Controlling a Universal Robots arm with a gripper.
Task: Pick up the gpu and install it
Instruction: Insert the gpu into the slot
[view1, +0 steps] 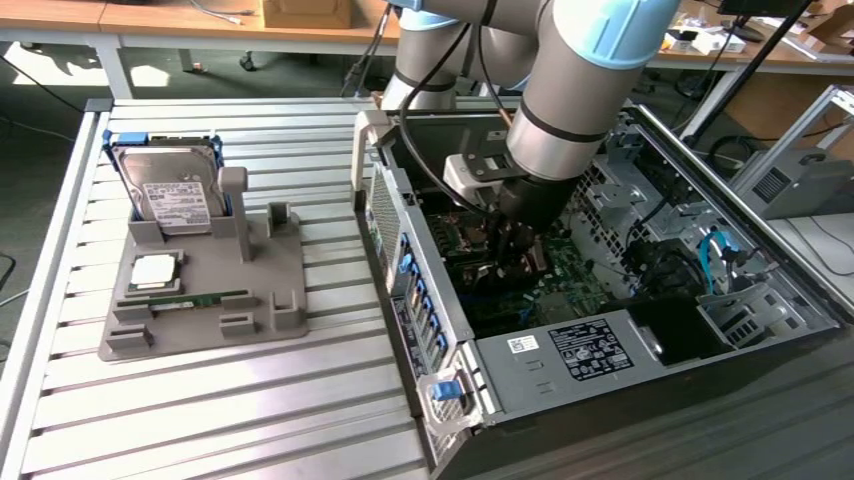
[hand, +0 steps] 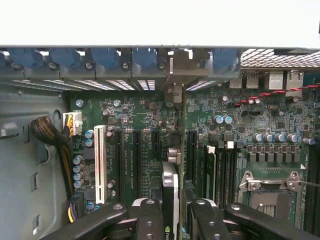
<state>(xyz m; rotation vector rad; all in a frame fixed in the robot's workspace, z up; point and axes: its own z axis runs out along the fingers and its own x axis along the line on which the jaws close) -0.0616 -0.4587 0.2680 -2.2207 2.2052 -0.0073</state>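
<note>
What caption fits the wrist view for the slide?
Jaws clamp the gpu edge-on over the motherboard slots inside the open PC case.

arm (view1: 567, 90): chunky silver-grey tube sections, pretty standard UR look
joint caps (view1: 617, 25): light blue, rounded
band: black ring around the lower arm section, just above the wrist
cables (view1: 434, 85): couple of black ones running loose down alongside the arm
wrist block (view1: 474, 172): pale grey box sitting on the side
gripper (hand: 174, 207): all black, two fingers (hand: 150, 220) with round bolt heads on the knuckles, black linkage bars angling out either side
</note>
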